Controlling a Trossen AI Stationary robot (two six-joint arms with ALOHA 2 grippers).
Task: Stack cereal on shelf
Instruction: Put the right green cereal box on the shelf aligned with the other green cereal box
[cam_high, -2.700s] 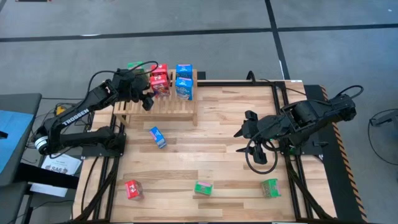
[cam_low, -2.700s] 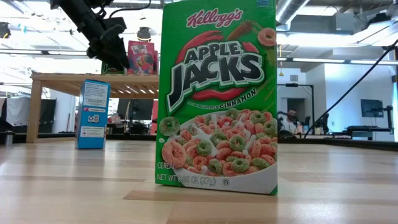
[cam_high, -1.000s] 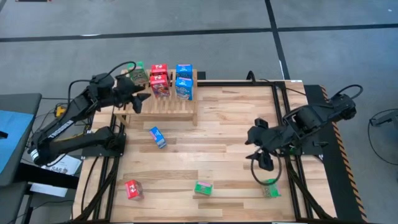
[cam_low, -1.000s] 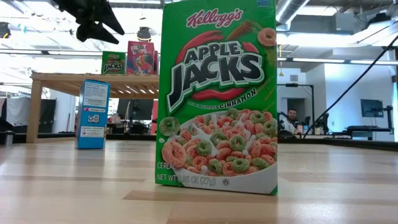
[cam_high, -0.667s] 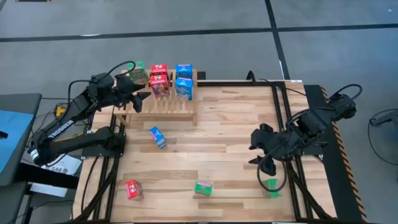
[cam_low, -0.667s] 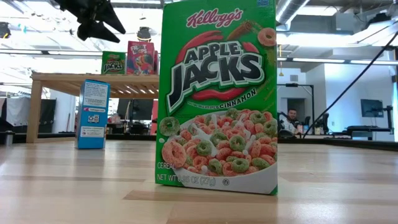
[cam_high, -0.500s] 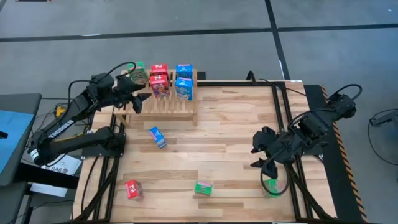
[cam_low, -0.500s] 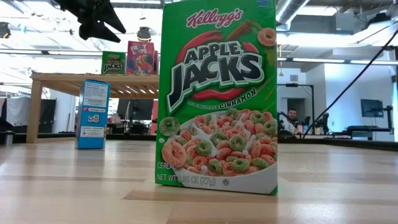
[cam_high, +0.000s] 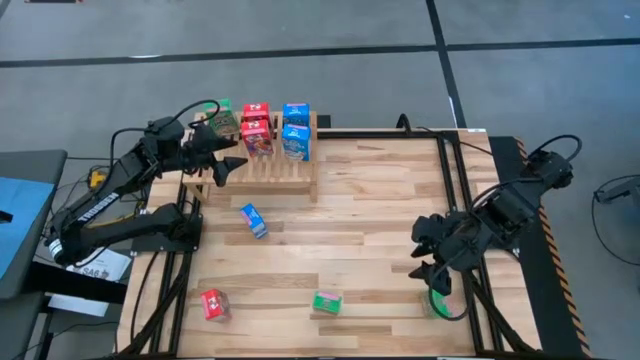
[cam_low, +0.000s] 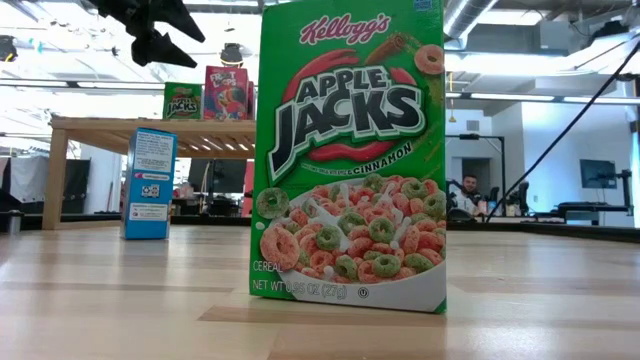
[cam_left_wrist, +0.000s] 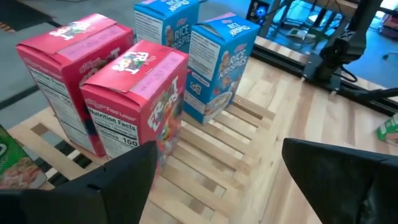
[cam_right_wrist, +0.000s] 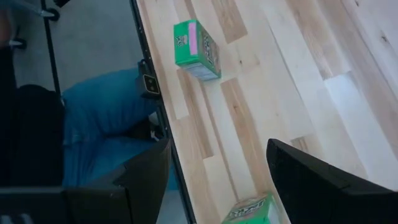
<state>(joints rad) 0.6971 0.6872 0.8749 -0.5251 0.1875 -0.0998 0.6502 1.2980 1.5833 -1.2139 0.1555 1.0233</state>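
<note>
Since a second ago your right gripper (cam_high: 432, 277) has slid toward the near edge of the table (cam_high: 360, 200), and now it hangs right above the green box at the near right corner (cam_high: 436, 303), jaws spread and nothing between them. From the right wrist view that box peeks out just past the fingers, and a second green box (cam_right_wrist: 196, 50) stands farther ahead along the same edge.

Your left gripper (cam_high: 228, 164) has widened its fingers since then; it now stands released and empty over the left end of the shelf (cam_high: 262, 170). Just beyond its fingertips stand two red boxes (cam_left_wrist: 140, 93), one behind the other, with two blue boxes (cam_left_wrist: 216, 68) next to them on the slats. A green box (cam_high: 223, 120) sits on the shelf's far left corner, close beside this gripper on its outer side.

Off the shelf, you have a blue box (cam_high: 254, 220) on the planks not far in front of the left gripper, and a red box (cam_high: 212, 304) at the near left corner, well apart from both grippers.
</note>
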